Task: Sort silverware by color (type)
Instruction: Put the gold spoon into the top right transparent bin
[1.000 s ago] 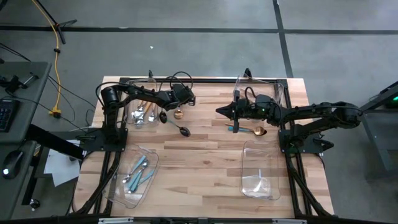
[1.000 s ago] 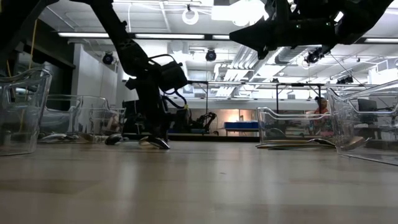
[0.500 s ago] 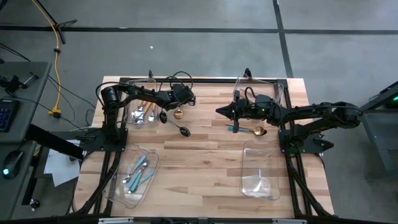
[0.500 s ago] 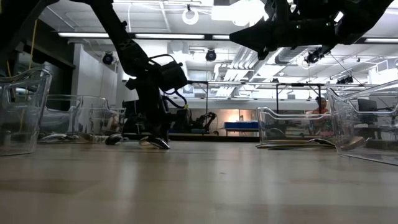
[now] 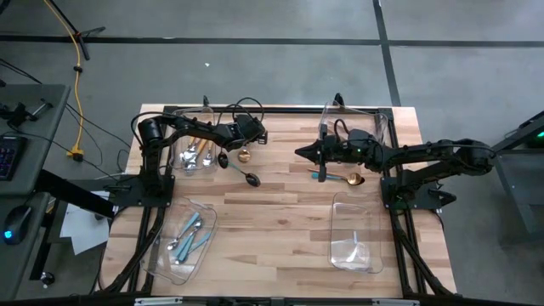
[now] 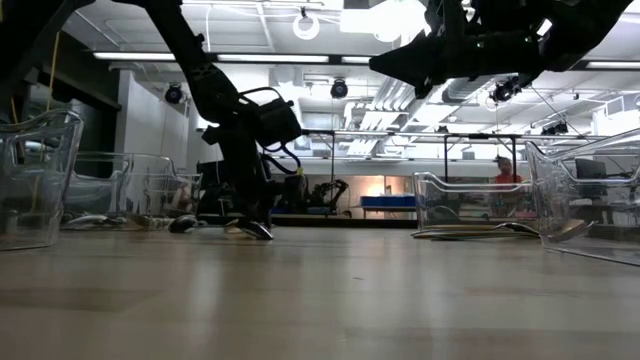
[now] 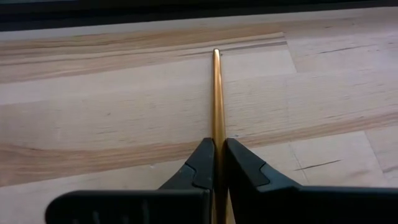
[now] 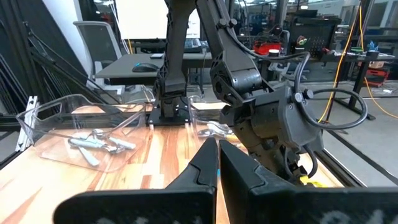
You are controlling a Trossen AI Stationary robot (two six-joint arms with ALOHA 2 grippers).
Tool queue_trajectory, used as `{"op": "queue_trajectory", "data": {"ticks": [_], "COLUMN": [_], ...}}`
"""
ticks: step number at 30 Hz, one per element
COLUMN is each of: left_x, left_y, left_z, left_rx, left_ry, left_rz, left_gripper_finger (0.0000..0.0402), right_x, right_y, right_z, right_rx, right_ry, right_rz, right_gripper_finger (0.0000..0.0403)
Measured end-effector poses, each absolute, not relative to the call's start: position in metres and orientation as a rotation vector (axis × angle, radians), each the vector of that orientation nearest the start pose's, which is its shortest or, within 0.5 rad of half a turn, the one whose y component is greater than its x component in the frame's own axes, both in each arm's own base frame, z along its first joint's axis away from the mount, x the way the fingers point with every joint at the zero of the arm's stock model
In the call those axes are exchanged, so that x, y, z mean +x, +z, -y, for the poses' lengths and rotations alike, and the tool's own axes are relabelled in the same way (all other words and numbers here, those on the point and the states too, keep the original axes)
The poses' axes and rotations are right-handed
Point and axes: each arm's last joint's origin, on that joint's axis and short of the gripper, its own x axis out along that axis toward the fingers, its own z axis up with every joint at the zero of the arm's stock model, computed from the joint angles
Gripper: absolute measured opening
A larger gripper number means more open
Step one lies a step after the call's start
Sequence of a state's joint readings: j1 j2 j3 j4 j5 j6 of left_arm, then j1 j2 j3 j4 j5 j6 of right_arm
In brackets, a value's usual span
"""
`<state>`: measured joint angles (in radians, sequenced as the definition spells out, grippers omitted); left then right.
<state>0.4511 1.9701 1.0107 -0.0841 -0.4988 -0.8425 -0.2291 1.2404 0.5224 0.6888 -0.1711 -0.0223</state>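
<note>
My left gripper (image 7: 216,155) is low over the table's far left part (image 5: 235,151), shut on a thin gold handle (image 7: 216,93). A gold spoon bowl (image 5: 244,155) shows beside it. A black spoon (image 5: 252,178) lies on the wood just nearer. My right gripper (image 5: 299,151) hangs level above the table's middle, shut with nothing in it (image 8: 217,158). Under its arm a teal-handled piece (image 5: 322,174) and a gold spoon (image 5: 350,178) lie flat on the table. The rest of the silverware lies in two clear bins on the left. My left gripper pinches the gold handle (image 7: 216,134) between its two fingers, which slant down from above and lie along it. The handle runs on past the fingertips to its free end (image 7: 216,53), close over the wood. Whether that end rests on the table I cannot tell.
Four clear bins stand at the corners: far left (image 5: 191,144) with orange-handled pieces, near left (image 5: 183,238) with light-blue ones, near right (image 5: 355,234), and far right (image 5: 365,123) under the right arm. Bare wood lies between them.
</note>
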Motion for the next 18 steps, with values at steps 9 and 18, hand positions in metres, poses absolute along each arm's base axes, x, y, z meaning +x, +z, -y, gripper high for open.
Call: {"op": "queue_trajectory", "data": {"ticks": [9, 18], "left_x": [0.3174, 0.3177], "left_y": [0.1000, 0.1001], "left_z": [-0.1690, -0.1690], "left_rx": [-0.671, -0.671], "left_ry": [1.249, 1.248], "left_rz": [-0.655, -0.653], "left_gripper_finger": [0.0010, 0.0010], "right_x": [0.2490, 0.2490], "right_y": [0.2344, 0.2344], "right_z": [0.0532, 0.0531], "right_rx": [-0.017, -0.017], "right_ry": [-0.061, -0.060], "right_rz": [-0.029, -0.029], "right_gripper_finger": [0.0000, 0.0000]}}
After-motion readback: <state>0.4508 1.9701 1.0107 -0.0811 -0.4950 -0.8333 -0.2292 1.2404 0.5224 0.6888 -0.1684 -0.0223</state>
